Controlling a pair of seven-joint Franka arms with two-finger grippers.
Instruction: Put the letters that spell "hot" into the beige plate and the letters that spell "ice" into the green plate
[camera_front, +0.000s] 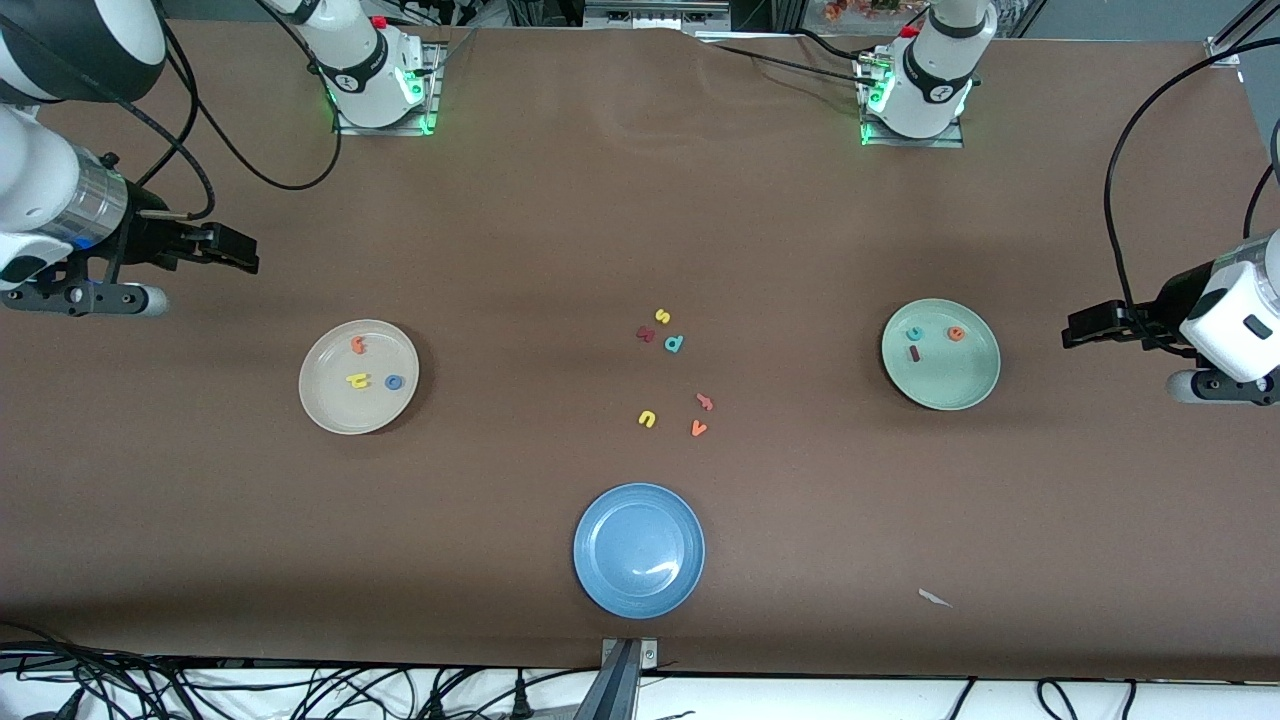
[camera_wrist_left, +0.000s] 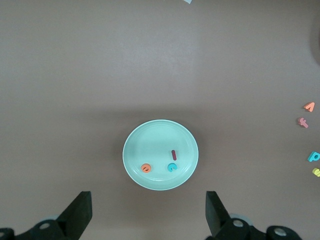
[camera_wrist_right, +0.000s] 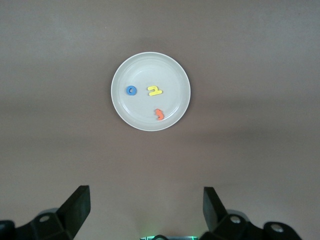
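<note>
The beige plate (camera_front: 345, 410) (camera_wrist_right: 150, 67) lies toward the right arm's end of the table. In it are the yellow h (camera_front: 357, 381), the blue o (camera_front: 394, 382) and the orange t (camera_front: 358, 345). The green plate (camera_front: 950, 385) (camera_wrist_left: 155, 142) lies toward the left arm's end and holds the teal c (camera_front: 914, 333), the orange e (camera_front: 956, 334) and the maroon i (camera_front: 913, 353). My right gripper (camera_front: 235, 250) (camera_wrist_right: 145, 197) hangs open and empty over bare table beside the beige plate. My left gripper (camera_front: 1085, 328) (camera_wrist_left: 148, 205) hangs open and empty over bare table beside the green plate.
A blue plate (camera_front: 639, 550) sits near the table's front edge. Between the two plates lie loose letters: yellow s (camera_front: 662, 316), a dark red letter (camera_front: 645, 334), teal d (camera_front: 674, 343), yellow u (camera_front: 647, 419), an orange letter (camera_front: 704, 402), orange v (camera_front: 698, 428). A paper scrap (camera_front: 935, 598) lies near the front edge.
</note>
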